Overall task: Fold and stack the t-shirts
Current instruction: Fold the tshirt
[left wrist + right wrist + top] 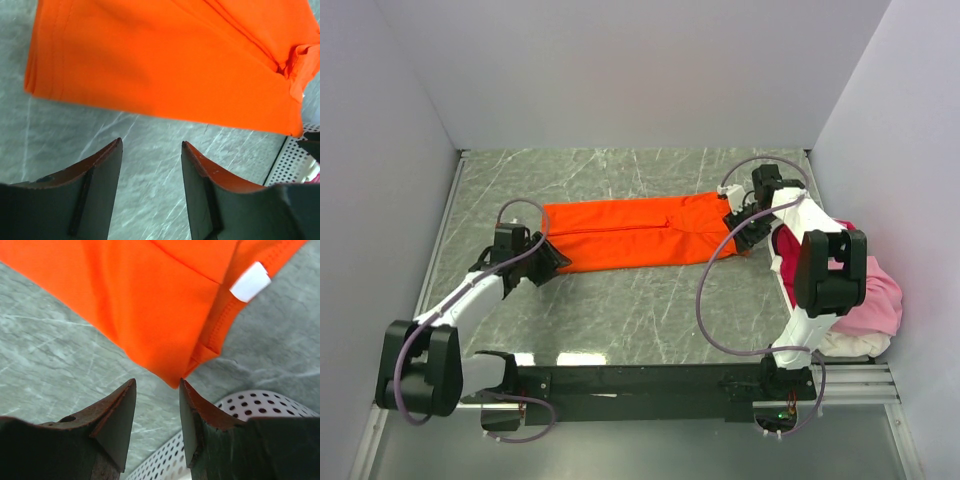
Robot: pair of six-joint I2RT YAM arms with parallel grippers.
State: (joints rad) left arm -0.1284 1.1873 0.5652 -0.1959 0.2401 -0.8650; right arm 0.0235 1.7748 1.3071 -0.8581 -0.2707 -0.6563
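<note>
Nearest, at the right edge of the desk (620, 320), three shirts lie in a loose heap beside the right arm: a white shirt (850, 345) lowest, a pink shirt (878, 295) over it, a magenta shirt (787, 262) at the inner side. None looks folded, and no stack has been started.

Further in, the left gripper (151, 142) is spread open and empty, over bare desk just short of the left end of the orange shirt (640, 232). The right gripper (158, 381) is likewise open, and the shirt's right corner points at the gap between its fingers without being pinched.

The orange shirt lies flat mid-desk as a long narrow strip, its sides apparently turned in already, its label (250, 281) showing at the right end. I judge the task to be early: this shirt needs its crosswise folds, and the other three remain.
</note>
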